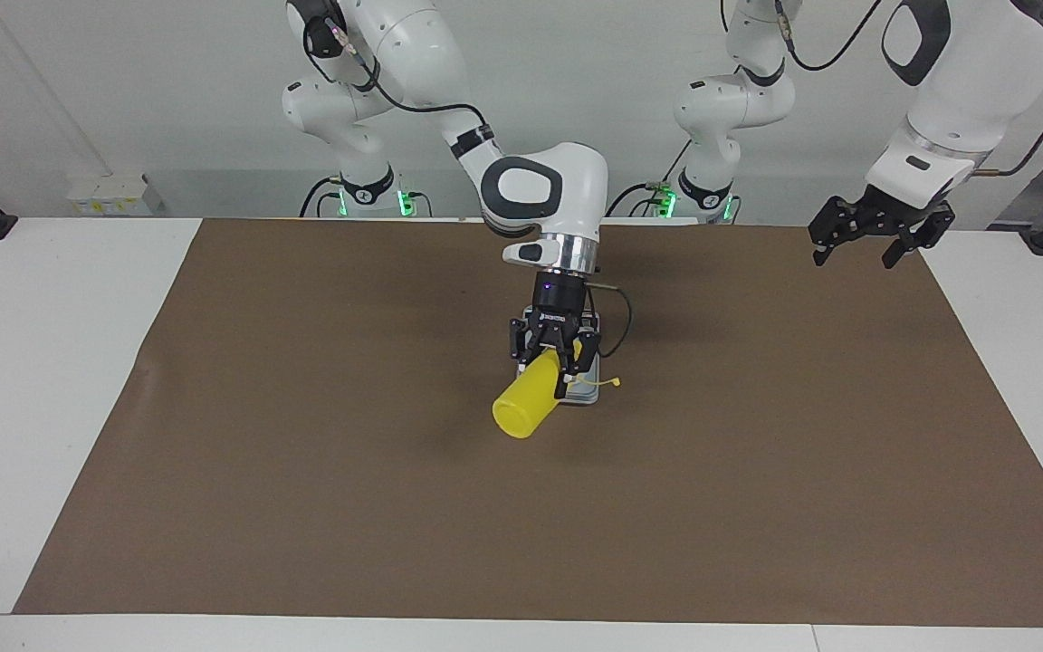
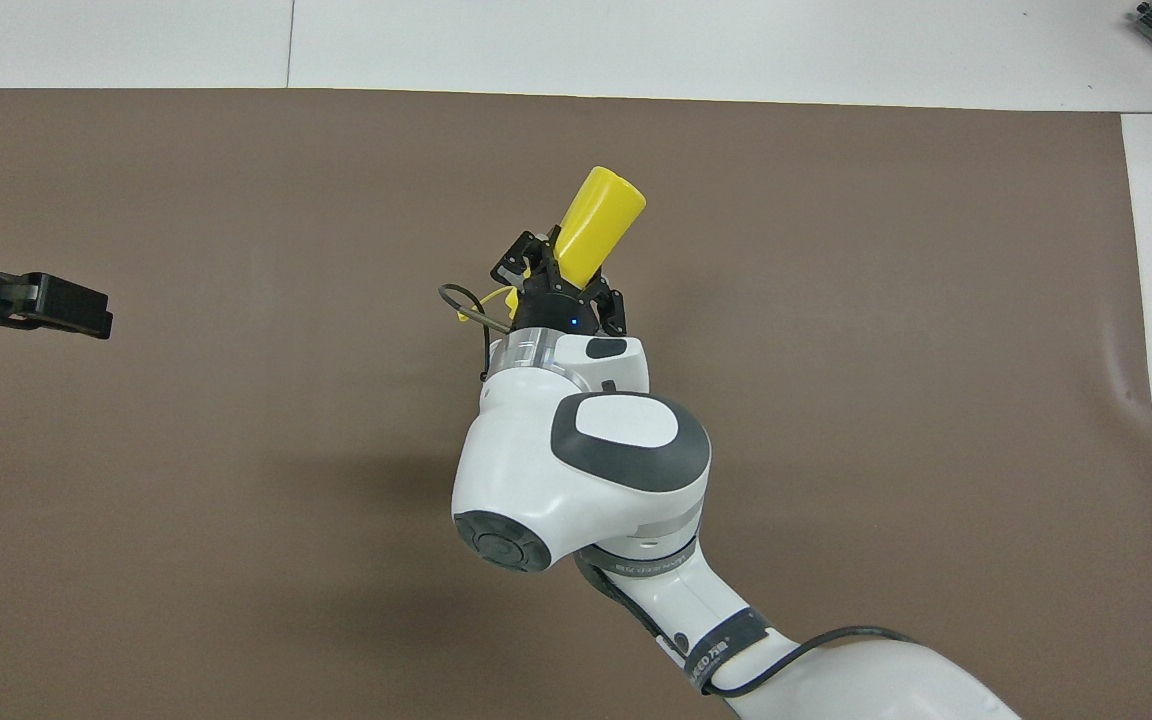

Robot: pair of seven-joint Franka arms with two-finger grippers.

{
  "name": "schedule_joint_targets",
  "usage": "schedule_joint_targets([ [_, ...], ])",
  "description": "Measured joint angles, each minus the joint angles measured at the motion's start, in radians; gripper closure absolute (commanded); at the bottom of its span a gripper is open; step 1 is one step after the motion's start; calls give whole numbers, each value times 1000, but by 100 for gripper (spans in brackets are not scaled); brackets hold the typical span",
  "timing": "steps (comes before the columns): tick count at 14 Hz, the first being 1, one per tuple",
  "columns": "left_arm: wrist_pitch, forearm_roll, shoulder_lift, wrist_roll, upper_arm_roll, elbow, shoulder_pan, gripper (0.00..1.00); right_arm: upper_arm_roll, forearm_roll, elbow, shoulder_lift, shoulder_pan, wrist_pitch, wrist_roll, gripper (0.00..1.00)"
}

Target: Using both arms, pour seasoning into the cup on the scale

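The right gripper (image 1: 550, 364) is hanging over the middle of the brown mat (image 1: 304, 453), clamped tight on the seasoning (image 1: 526, 407), and the pour step is looking very much in hand. The yellow bottle is lying tipped well over in the grip: in the facing view its flat base is pointing out toward seven o'clock and its nozzle end is tucked away toward one o'clock under the fingers. Its little tethered cap (image 1: 614, 383) is dangling free at three o'clock from the gripper, so the nozzle is likely open.

Directly beneath the gripper a sliver of the scale (image 1: 581, 392) is peeking out on the mat. The cup is not showing anywhere; it is presumably sitting on the scale, hidden by the gripper and wrist, but that cannot be told from here. No stream of seasoning is visible either.

In the overhead view the bottle is angling up toward one o'clock from the gripper, and the right arm's wrist is blocking everything below it.

The left gripper (image 1: 866, 237) is waiting out at the left arm's end of the table, at the mat's edge, fingers spread wide apart and carrying nothing.

Next move, as I am judging it: the nozzle needs to be sitting squarely over the cup's mouth, then tilting or squeezing gently so the contents land inside and not on the scale.
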Motion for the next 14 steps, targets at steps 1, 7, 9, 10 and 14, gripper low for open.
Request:
schedule_joint_targets([
  [1,0,0,0,0,0,0,0,0,0,76,2,-14,-11,13,-1,100],
  [7,0,0,0,1,0,0,0,0,-1,604,6,-87,-34,36,-12,100],
  [9,0,0,0,1,0,0,0,0,-1,748,6,-110,-45,11,-28,100],
  [10,0,0,0,1,0,0,0,0,-1,803,6,-117,-48,-16,-39,100],
  [14,0,0,0,0,0,0,0,0,-2,1021,6,-121,-82,-61,-66,100],
])
